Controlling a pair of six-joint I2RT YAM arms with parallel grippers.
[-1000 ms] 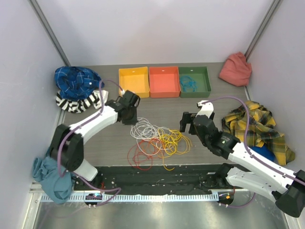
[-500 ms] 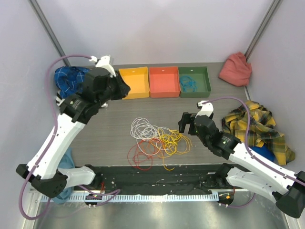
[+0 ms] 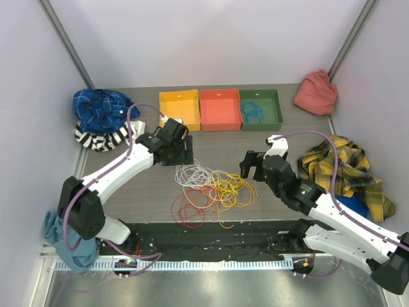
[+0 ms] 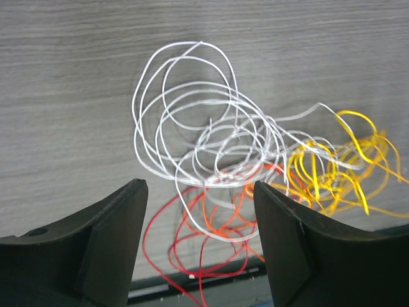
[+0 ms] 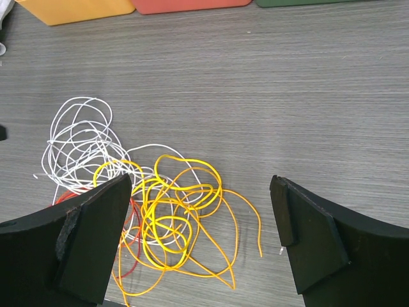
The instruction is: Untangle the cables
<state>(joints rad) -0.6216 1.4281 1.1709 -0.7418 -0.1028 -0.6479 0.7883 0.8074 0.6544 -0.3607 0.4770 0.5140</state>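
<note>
The cables lie in one loose tangle mid-table: white coils (image 3: 193, 174) at the back left, yellow loops (image 3: 230, 188) on the right, and red loops (image 3: 188, 208) with orange strands at the front. My left gripper (image 3: 183, 153) hovers just behind the white coils with its jaws open and nothing between them. The left wrist view shows the white cable (image 4: 192, 109) ahead of that gripper (image 4: 198, 187), with red cable (image 4: 160, 243) below. My right gripper (image 3: 250, 164) stands open, empty, to the right of the tangle. In its wrist view that gripper (image 5: 199, 181) frames the yellow cable (image 5: 172, 211).
A yellow bin (image 3: 179, 109), a red bin (image 3: 220, 109) and a green bin (image 3: 271, 110) holding a blue cable line the back. Cloth heaps sit at the back left (image 3: 99, 109), back right (image 3: 316, 93), right (image 3: 342, 169) and front left (image 3: 64, 240). A black strip (image 3: 211, 233) borders the near edge.
My left arm swung up toward the bins, then came back down behind the white coils. Its jaws went from shut to open. The right arm barely moved.
</note>
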